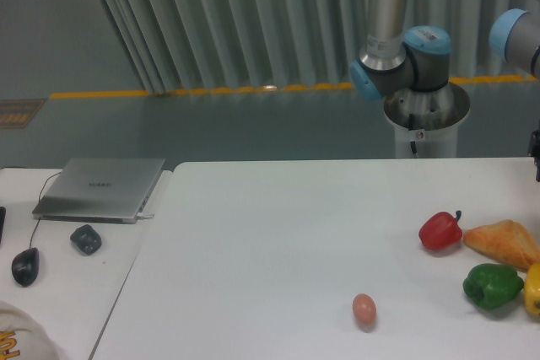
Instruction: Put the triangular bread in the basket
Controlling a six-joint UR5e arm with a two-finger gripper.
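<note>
Camera view: triangular bread (504, 243) rests on desk (278, 233) beside red pepper (440, 231) — jaws out of frame, state unknown.

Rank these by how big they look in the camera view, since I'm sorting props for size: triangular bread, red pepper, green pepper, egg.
1. Triangular bread, though the frame edge cuts off part of it.
2. Green pepper.
3. Red pepper, close to the green one; the green sits nearer the camera, so that order is unsure.
4. Egg, clearly smallest.

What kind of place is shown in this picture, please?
Probably a robotics lab or industrial test area: a robot arm on a pedestal behind a white table, a yellow floor line, and a closed laptop with a mouse alongside.
</note>
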